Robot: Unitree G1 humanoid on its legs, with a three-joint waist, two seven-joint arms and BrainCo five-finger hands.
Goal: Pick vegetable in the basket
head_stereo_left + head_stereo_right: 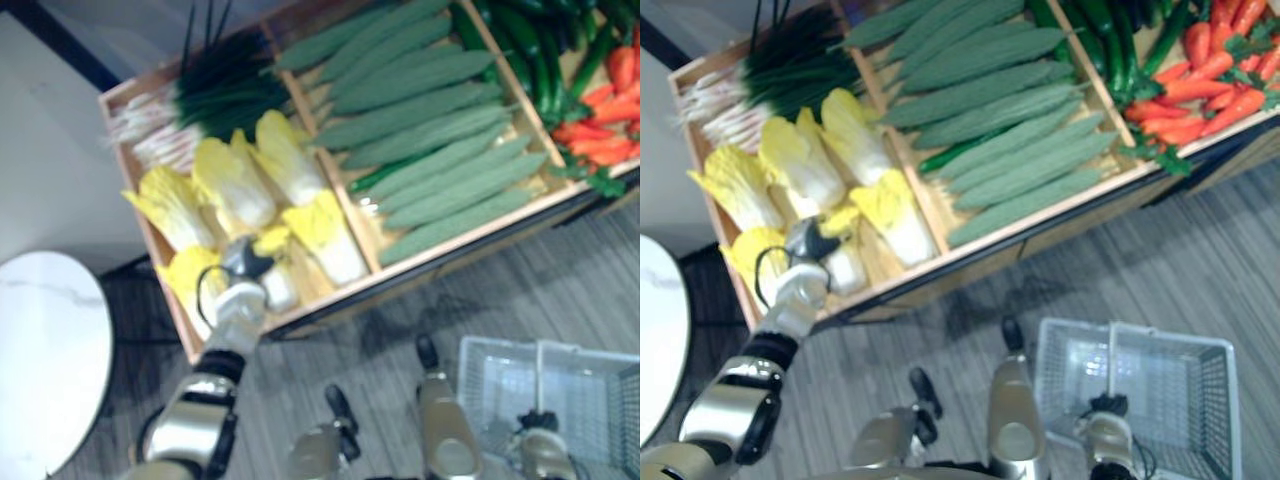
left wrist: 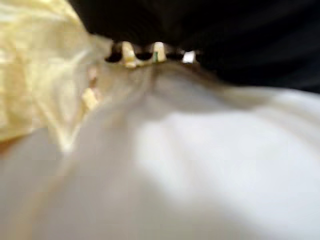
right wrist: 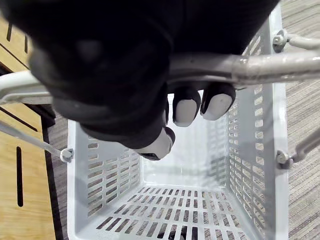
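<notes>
Several pale yellow, white-stemmed cabbages [image 1: 235, 185] are laid in the left compartment of the wooden crate [image 1: 450, 245], left of frame centre; the left hand [image 1: 245, 262] is placed against the nearest one, its grip not discernible. The head is judged heavy, crisp and bruisable, best clasped round its firm white base; the handle [image 3: 260, 65] of the white plastic basket [image 3: 100, 200] is gripped by the curled right hand [image 3: 187, 107].

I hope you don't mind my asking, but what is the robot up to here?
The robot stands at a wooden produce stand, picking a vegetable for its basket. Its left hand is in the compartment of napa cabbages, down on one near the front; whether it has a grip cannot be told. Its right hand is curled round the handle of a grey plastic basket, which holds nothing yet.
</notes>
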